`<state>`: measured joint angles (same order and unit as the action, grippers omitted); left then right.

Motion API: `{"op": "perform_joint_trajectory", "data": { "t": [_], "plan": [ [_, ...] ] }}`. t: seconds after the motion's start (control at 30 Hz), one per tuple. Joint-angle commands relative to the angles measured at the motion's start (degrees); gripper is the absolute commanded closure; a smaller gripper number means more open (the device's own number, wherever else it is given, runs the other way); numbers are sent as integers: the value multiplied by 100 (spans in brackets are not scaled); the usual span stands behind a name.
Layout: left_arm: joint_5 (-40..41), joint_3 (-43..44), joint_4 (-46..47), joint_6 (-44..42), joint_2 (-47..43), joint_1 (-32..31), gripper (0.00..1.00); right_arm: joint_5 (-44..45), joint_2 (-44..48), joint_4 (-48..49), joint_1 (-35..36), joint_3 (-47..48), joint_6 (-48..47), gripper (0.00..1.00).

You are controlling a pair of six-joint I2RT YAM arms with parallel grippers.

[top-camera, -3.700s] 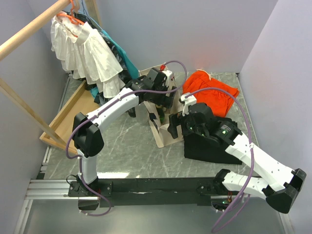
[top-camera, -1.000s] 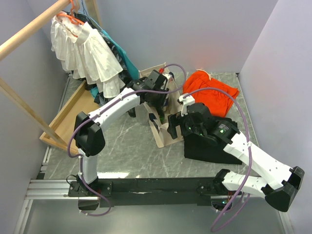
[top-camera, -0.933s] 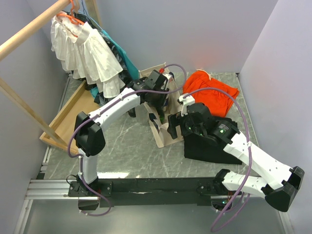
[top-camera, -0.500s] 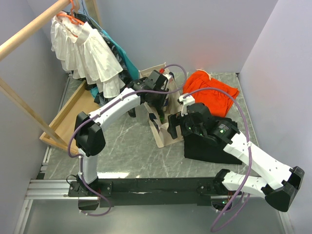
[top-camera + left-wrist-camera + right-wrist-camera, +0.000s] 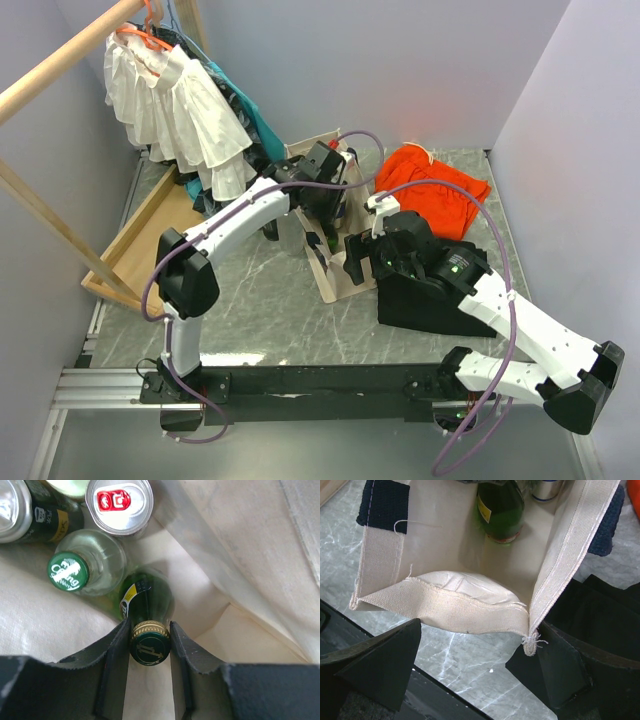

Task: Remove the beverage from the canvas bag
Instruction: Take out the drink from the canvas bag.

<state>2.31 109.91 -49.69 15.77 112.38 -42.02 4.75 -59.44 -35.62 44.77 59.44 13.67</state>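
Our left jaws are clamped on the neck of the green glass bottle [image 5: 147, 605], standing inside the canvas bag [image 5: 250, 540] — a green-capped clear bottle [image 5: 85, 570] at its 10 o'clock, a red-tabbed can [image 5: 119, 505] at 12. Our right jaws gape wide, straddling the bag's near end on the marble surface [image 5: 465, 657].

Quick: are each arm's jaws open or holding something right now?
Left gripper: jaws closed on the green bottle.
Right gripper: jaws open, canvas bag rim between them.
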Motion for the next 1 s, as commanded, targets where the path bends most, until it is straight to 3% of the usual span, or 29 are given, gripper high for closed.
{"op": "perform_joint_trajectory", "data": {
  "t": [0.0,0.2,0.97],
  "plan": [
    [-178,811,83,-56,-146,-17,99,34,-32,-139,58,-117,83,0],
    [-178,1453,-207,-153,-32,-26,99,8,-24,-121,58,-108,101,0],
    [-248,2044,-691,-443,-339,-34,99,122,-41,-156,58,-20,171,0]
  ]
}}
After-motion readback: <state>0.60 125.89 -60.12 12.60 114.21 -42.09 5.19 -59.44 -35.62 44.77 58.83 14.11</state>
